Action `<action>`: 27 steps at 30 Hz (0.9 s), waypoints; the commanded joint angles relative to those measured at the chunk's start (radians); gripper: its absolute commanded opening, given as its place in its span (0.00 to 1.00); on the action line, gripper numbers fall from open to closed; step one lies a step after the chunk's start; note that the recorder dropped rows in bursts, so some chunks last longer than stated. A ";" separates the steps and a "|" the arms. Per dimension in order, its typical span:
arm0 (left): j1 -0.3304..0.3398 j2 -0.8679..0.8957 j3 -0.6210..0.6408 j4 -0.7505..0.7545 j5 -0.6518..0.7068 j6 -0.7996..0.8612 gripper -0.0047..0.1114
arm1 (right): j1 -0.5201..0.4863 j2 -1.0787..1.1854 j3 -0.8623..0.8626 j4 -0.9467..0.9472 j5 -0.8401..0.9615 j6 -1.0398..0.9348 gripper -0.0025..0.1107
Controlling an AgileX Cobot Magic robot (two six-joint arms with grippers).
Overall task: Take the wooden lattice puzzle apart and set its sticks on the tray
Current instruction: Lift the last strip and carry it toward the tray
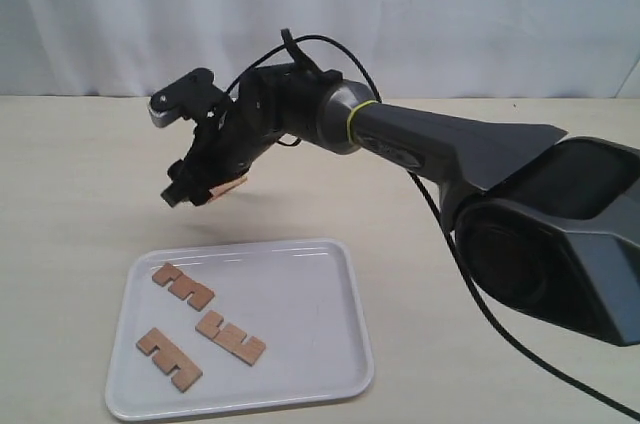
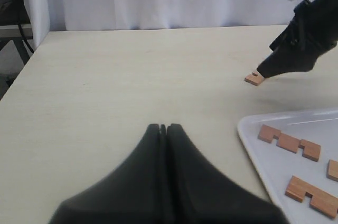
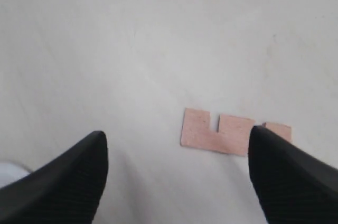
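Note:
Three notched wooden sticks [image 1: 183,285] [image 1: 230,337] [image 1: 168,358] lie flat on the white tray [image 1: 300,314], which also shows in the left wrist view [image 2: 264,155] with sticks [image 2: 289,142] on it. My right gripper [image 1: 200,194] hangs above the table just beyond the tray's far rim, its jaws wide open [image 3: 177,131]. A fourth stick [image 1: 231,187] [image 3: 216,131] lies on the table below that gripper, not clamped. No assembled lattice puzzle shows. My left gripper [image 2: 163,127] is shut and empty, well above the table left of the tray.
The right arm [image 1: 450,149] stretches across the table from the right side. A white curtain [image 1: 320,4] backs the table. The table's left edge [image 2: 24,71] shows in the left wrist view.

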 commanded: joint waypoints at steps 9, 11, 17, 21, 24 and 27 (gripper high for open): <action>0.001 -0.001 0.002 0.003 -0.009 0.001 0.04 | 0.110 0.002 0.000 -0.707 -0.087 1.008 0.63; 0.001 -0.001 0.002 0.003 -0.009 0.001 0.04 | 0.147 0.008 0.000 -0.913 -0.043 1.209 0.64; 0.001 -0.001 0.002 0.003 -0.009 0.001 0.04 | 0.196 0.051 0.000 -1.084 -0.033 1.489 0.64; 0.001 -0.001 0.002 0.003 -0.009 0.001 0.04 | 0.194 0.086 0.000 -1.098 -0.017 1.580 0.64; 0.001 -0.001 0.002 0.003 -0.009 0.001 0.04 | 0.194 0.103 0.000 -1.117 -0.009 1.628 0.64; 0.001 -0.001 0.002 0.003 -0.009 0.001 0.04 | 0.194 0.116 0.000 -1.130 -0.009 1.667 0.64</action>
